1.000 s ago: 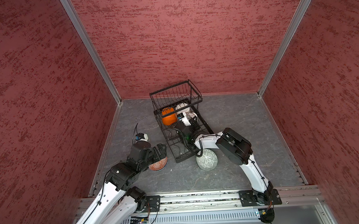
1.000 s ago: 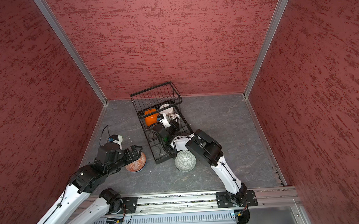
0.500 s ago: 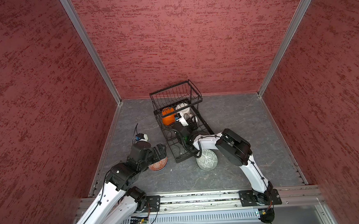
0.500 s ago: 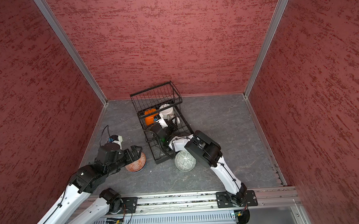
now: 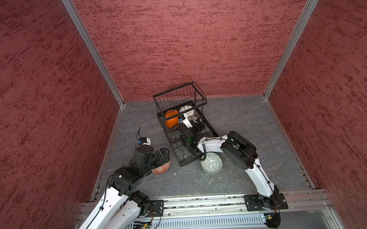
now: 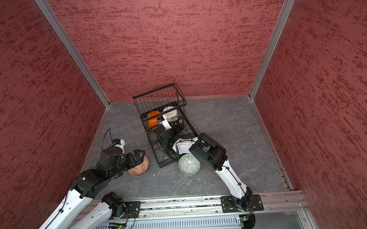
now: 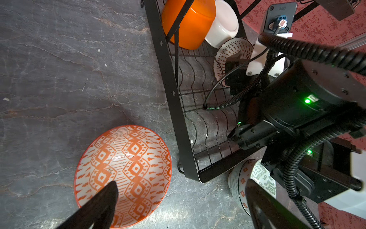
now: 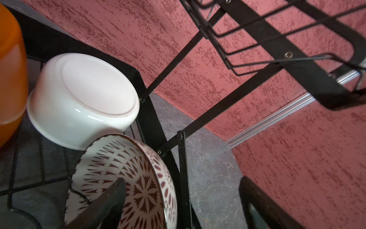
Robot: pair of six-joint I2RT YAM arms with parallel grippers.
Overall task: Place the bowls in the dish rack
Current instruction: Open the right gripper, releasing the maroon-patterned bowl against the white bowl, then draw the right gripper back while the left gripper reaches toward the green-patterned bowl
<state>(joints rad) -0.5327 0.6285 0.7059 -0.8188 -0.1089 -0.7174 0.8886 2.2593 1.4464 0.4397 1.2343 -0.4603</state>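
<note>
The right tool (image 8: 182, 180) has just sprung apart, letting go of the brown-patterned bowl (image 8: 138, 178), which now stands on edge in the dish rack (image 7: 172, 89) beside the white bowl (image 8: 85, 99) and orange bowl (image 8: 10, 79); I judge that one loaded. The left tool (image 7: 181, 183), jaws wide, hovers over the orange-patterned bowl (image 7: 122, 174) on the tabletop (image 7: 49, 69); the green-patterned bowl (image 5: 212, 166) (just off the rack's near end) also waits.
</note>
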